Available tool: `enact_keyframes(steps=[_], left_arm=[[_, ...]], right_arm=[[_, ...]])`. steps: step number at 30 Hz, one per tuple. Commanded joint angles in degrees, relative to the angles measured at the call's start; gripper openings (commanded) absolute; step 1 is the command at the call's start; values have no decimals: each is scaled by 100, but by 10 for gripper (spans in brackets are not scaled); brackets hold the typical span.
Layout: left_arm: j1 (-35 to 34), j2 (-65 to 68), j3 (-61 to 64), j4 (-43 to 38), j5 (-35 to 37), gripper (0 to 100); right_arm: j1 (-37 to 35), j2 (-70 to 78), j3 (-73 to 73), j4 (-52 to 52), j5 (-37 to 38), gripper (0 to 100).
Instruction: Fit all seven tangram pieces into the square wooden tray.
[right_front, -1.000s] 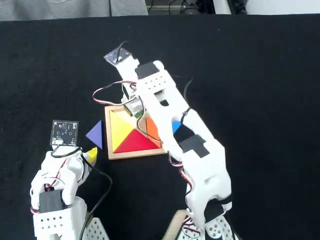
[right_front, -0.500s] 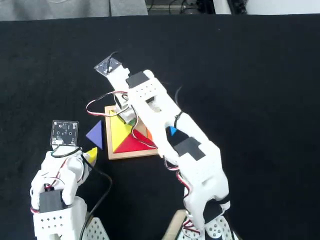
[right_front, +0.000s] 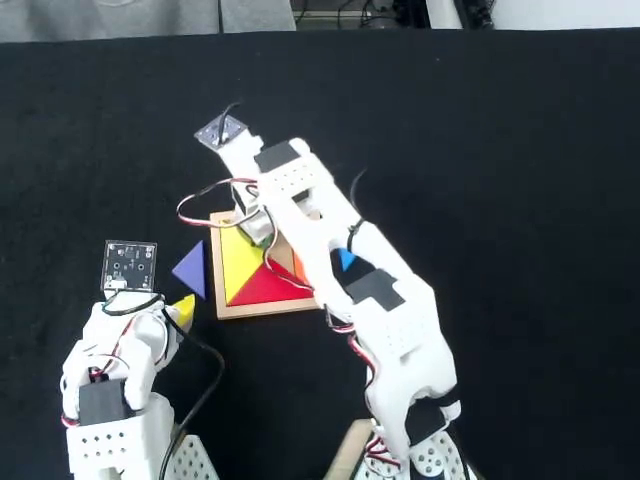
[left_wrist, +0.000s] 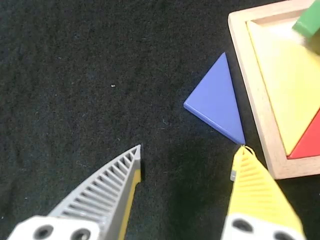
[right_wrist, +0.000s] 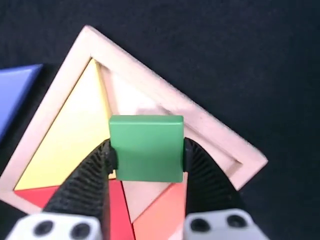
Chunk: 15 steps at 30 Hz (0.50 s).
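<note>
Green square (right_wrist: 146, 148) clamped between the fingers of my right claw (right_wrist: 147, 151), one flat face toward my wrist camera. It sits over the wooden tray (right_wrist: 200, 117), above the bare wood patch near a tray corner - can't tell if it touches the floor. Below the claw, inside the tray: yellow triangle (right_wrist: 70, 135) off my one finger, red triangle (right_wrist: 117, 207) and orange piece (right_wrist: 160, 210) back toward my wrist.

Left claw (left_wrist: 190, 147) is spread apart, nothing in it, low over the black table (left_wrist: 75, 75). Blue triangle (left_wrist: 215, 100) lies flat just ahead of it, outside the tray and beside the rim - one corner right at the tip of my yellow finger (left_wrist: 252, 185).

Small light-blue piece (right_front: 345, 261) peeks out beside my right arm; can't tell if it's in the tray
</note>
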Motion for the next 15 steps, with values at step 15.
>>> enact_keyframes(steps=[15], left_arm=[[-40, -35, 119, -88, 26, 288]], right_arm=[[167, -40, -382, 316, 0, 23]])
